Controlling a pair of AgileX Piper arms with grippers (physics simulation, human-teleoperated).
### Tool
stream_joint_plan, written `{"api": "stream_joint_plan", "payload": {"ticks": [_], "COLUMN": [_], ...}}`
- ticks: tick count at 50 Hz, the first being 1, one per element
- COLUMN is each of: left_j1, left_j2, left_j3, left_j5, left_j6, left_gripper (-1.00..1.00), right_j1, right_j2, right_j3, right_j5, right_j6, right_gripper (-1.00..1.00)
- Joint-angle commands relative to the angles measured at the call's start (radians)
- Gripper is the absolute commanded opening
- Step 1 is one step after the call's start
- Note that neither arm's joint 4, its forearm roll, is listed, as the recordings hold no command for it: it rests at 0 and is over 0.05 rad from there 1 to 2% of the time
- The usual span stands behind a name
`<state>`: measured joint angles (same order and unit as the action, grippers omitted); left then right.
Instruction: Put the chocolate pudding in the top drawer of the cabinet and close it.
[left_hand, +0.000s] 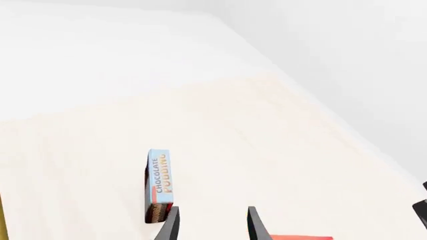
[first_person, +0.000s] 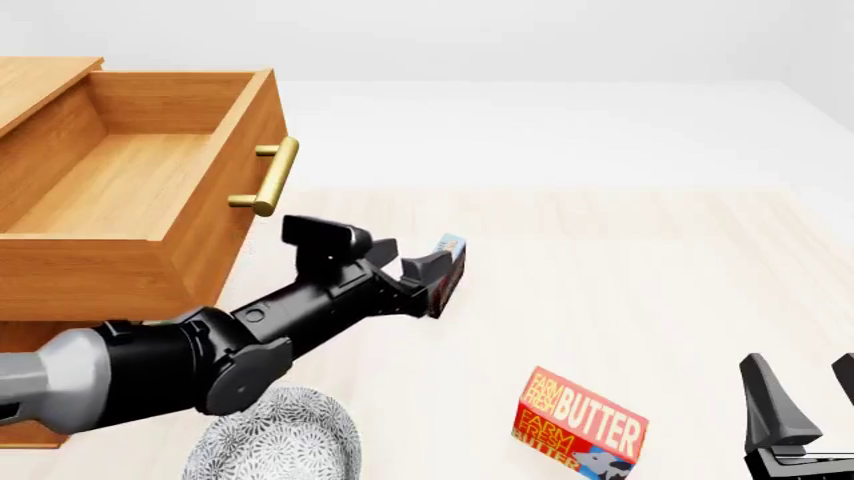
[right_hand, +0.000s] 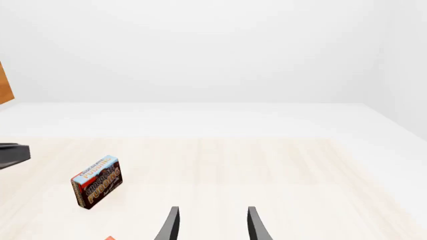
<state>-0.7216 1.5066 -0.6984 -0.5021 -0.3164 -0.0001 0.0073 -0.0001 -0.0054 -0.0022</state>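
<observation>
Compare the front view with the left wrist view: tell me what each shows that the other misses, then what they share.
Only the front view shows the cabinet with its top drawer pulled open, the brass handle, the patterned dish, the whole butter box and the right gripper.

Only the left wrist view clearly shows the left gripper open and holding nothing, with one finger right beside the pudding.

Both show the chocolate pudding standing on edge on the table.
</observation>
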Motion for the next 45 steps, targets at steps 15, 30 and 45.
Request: {"api": "stream_joint_plan", "payload": {"ticks": [15,30,45], "left_j1": [0.058,0.069,0.078], "left_j2": [0.079,0.111,0.166], "left_j3": [-0.065,-0.082,-0.125], "left_j5": [0.079,0.098,0.130], "left_j6": [0.037,0.038,0.049], "left_gripper": [1.00,1.00,1.00], "right_j1": [0.000,0.000,0.000], "right_j2": [0.000,0.000,0.000], "right_j3": [0.000,0.000,0.000], "right_j5": [0.000,0.000,0.000], "right_j6": [0.000,0.000,0.000], "right_gripper": [1.00,1.00,1.00]}}
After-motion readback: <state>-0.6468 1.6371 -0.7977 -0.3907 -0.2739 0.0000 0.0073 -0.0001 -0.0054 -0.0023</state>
